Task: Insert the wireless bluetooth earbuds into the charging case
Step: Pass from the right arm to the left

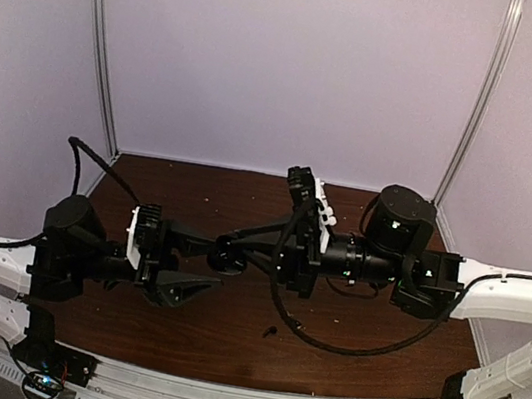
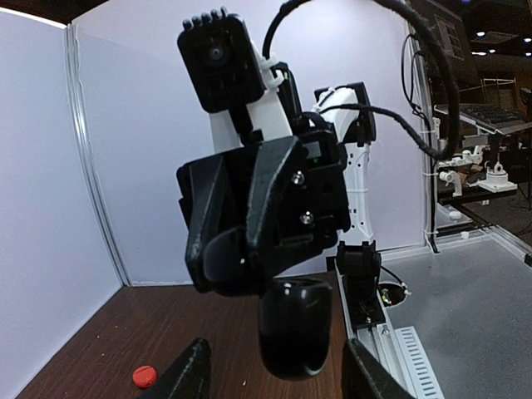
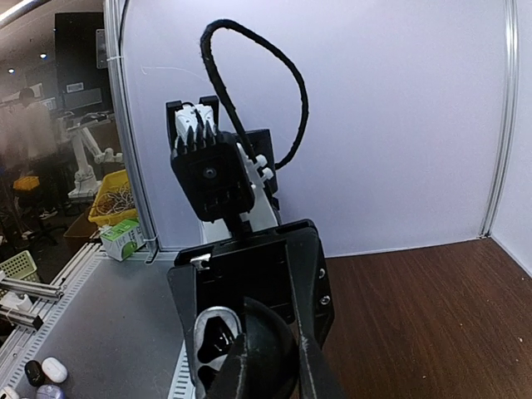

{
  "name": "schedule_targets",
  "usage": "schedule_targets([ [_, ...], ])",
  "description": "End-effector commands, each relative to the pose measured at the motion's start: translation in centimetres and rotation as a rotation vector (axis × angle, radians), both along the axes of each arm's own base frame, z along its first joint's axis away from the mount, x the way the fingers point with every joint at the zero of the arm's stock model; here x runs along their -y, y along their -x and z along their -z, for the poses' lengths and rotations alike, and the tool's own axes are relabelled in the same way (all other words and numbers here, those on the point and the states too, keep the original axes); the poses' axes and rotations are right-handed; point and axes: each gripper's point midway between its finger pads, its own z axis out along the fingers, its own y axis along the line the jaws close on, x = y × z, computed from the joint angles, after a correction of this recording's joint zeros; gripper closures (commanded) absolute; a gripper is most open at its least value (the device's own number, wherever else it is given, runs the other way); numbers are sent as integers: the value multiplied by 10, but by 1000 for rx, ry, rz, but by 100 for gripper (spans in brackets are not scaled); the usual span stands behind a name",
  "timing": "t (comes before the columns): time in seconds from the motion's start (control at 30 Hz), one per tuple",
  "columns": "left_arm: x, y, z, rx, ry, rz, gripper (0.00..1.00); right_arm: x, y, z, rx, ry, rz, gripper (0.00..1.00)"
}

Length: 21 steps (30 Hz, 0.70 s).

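My right gripper is shut on a black rounded charging case, held in the air over the middle of the brown table. The case's lid stands open, and a silvery inside with dark hollows shows. In the left wrist view the case hangs from the right gripper. My left gripper is open, its fingertips spread either side of the case and just short of it. One red-orange earbud lies on the table at the left. I cannot see whether an earbud sits in the case.
A tiny dark bit lies on the table near the right arm's slack cable. White walls close the table at the back and sides. Off the table, in the right wrist view, are a yellow bin, a green box and small round cases.
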Motion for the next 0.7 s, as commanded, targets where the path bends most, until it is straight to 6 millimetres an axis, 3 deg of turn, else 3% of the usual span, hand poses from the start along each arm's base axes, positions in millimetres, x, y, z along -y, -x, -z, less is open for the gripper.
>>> schedule_targets([
  [0.0,13,-10,21,11,-146,-27,46,3,-2,-6,42,33,24,100],
  [0.27,25,-9,16,12,-140,8,52,-1,-7,4,40,81,51,100],
  [0.67,24,-4,-2,35,-50,33,56,-5,-9,11,31,87,50,100],
])
